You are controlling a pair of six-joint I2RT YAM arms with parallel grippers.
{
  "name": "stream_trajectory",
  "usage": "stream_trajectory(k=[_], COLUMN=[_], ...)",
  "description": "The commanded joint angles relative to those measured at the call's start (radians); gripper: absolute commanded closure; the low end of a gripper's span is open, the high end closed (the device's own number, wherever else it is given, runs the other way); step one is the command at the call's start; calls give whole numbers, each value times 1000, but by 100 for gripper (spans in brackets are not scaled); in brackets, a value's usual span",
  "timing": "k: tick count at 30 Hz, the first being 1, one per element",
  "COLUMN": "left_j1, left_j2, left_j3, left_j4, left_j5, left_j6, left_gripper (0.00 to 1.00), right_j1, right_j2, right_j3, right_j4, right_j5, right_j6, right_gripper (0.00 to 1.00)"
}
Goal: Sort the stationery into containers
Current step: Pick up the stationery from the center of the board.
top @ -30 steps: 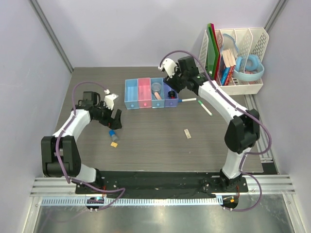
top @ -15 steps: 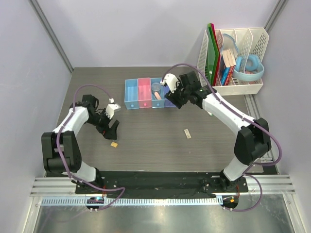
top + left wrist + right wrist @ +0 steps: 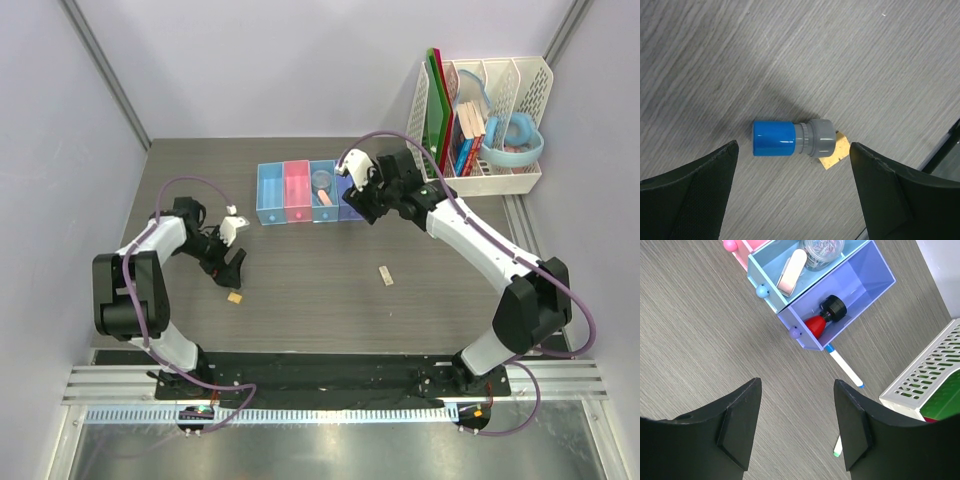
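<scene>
Left hand [image 3: 233, 264], fingers spread and holding nothing, hangs over the blue-capped cylinder [image 3: 774, 138]. The cylinder lies on the tabletop [image 3: 880, 60] well left and in front of the row of bins [image 3: 270, 192], its grey end touching the tiny yellow piece [image 3: 836, 154]. Right hand [image 3: 796, 381], also spread and empty, sits just in front of the row's violet bin [image 3: 860, 285], which holds the red-black piece [image 3: 822, 317].

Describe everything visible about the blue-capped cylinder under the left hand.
The blue-capped cylinder is short and plastic-looking: a blue cap on a ribbed grey body. It lies on its side on the wood-grain table, cap pointing left in the wrist view. A yellow piece abuts its grey end. The open left hand straddles it without touching.
</scene>
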Motion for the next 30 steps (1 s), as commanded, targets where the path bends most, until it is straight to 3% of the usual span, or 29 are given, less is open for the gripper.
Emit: stream_trajectory(k=[1,13,25,30], left_j1=[6,5,3,3], left_j2=[16,33,62,41], left_j3=[5,-63,-55,-49], left_j4=[64,152,143,136], left_j5=[-12,-66,-74,-66], left_j6=[6,4,13,6], left_gripper=[9,12,34,36], right_j1=[8,19,37,41], right_j2=[-38,-40,-49,-51], right_j3=[0,0,4,4], right_j4=[37,39,42,42], right_j5=[-18,-23,-6,2], right_j6=[18,38,44,41], right_gripper=[35,36,36,36])
